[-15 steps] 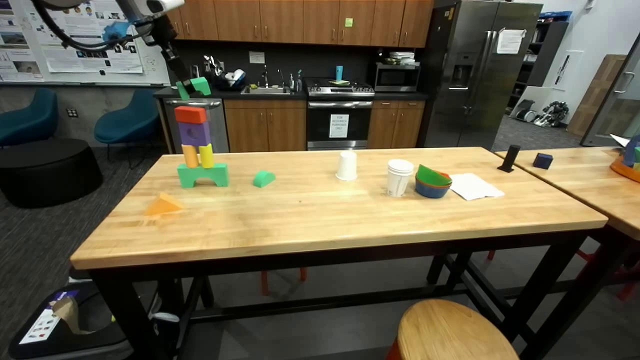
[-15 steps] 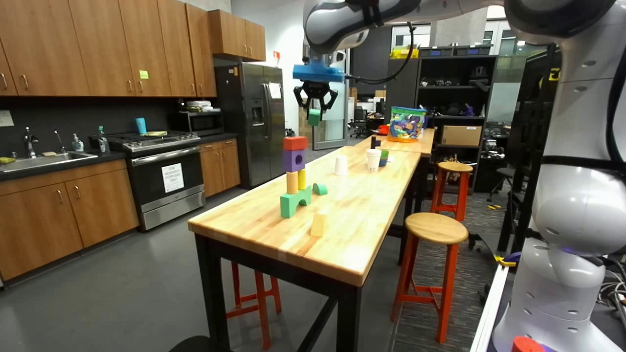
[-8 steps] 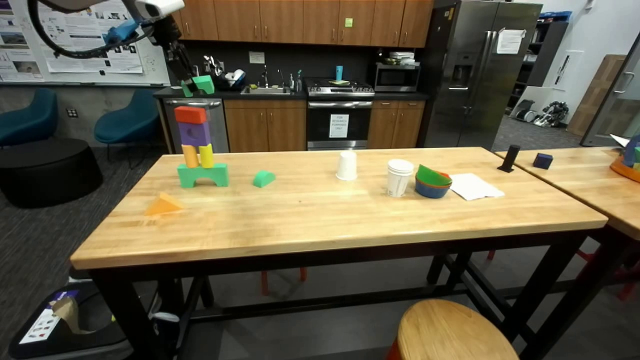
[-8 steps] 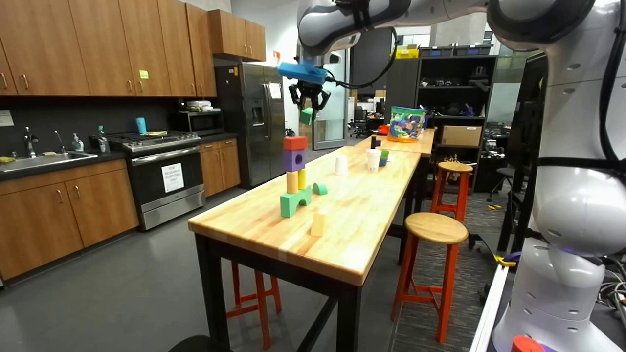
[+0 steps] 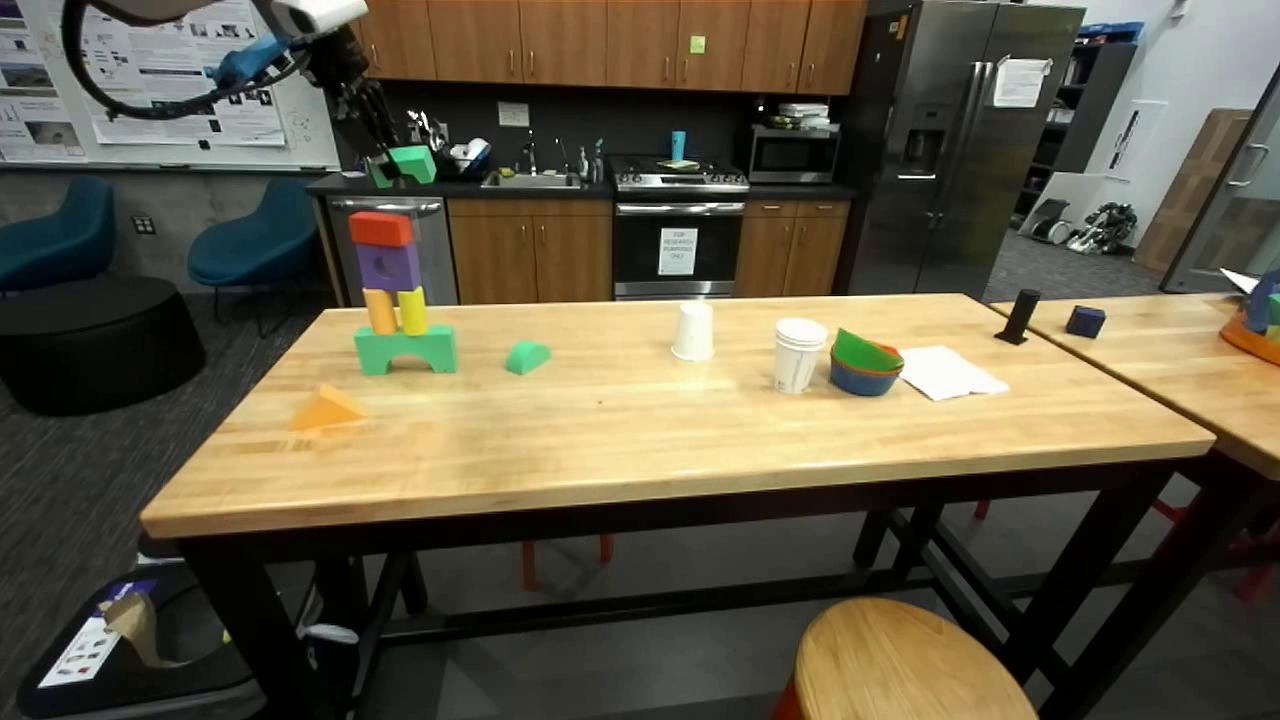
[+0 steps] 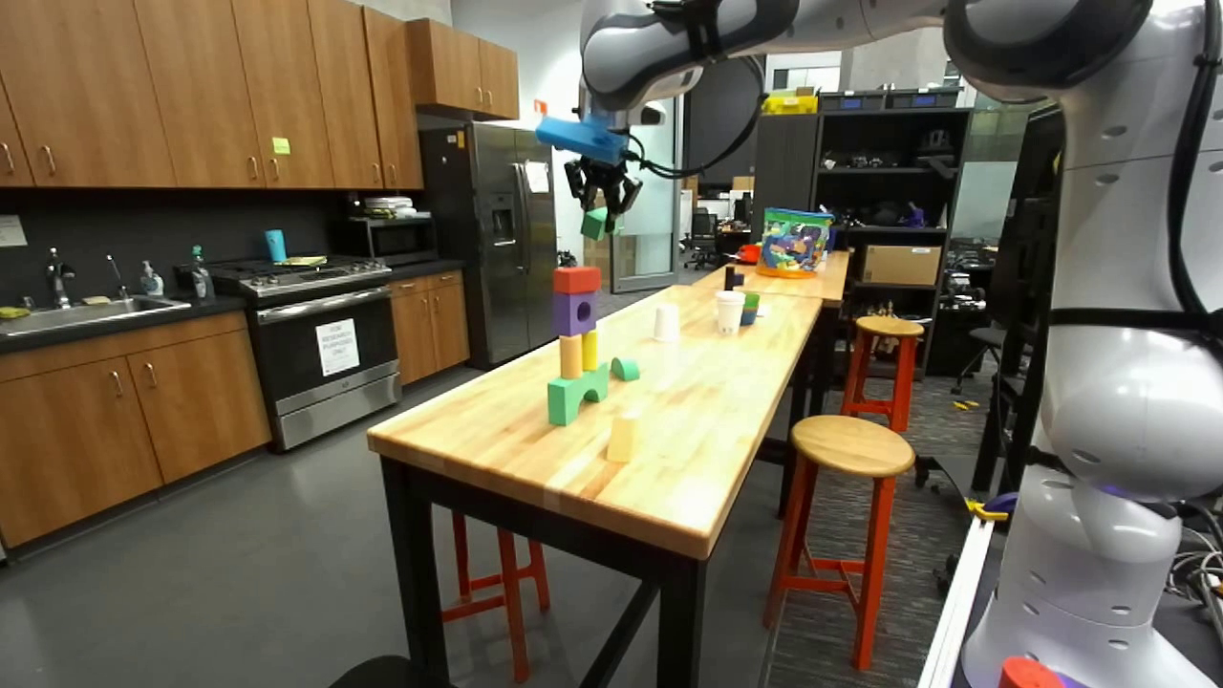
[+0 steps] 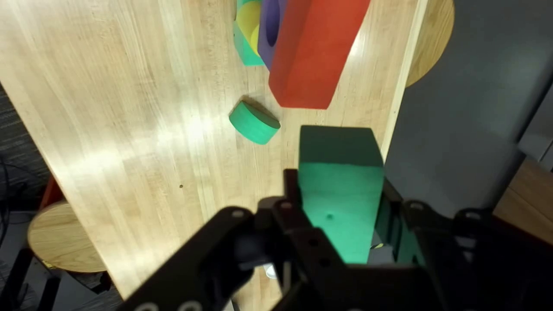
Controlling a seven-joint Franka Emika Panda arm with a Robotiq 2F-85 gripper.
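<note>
My gripper is shut on a green block, which fills the space between its fingers in the wrist view. In an exterior view this held block hangs in the air, slightly tilted, above a block tower. On top of the tower lies a red block, over a purple block with a hole. Below them an orange cylinder and a yellow cylinder stand on a green arch. In the wrist view, the red block appears apart from the held one.
A green half-round block and an orange wedge lie on the wooden table near the tower. Farther along stand an upturned white cup, stacked cups, bowls and a paper sheet.
The gripper has shifted a little with the green block, rightward in an exterior view where the tower stands at left, and has turned somewhat. The tower stands unmoved.
</note>
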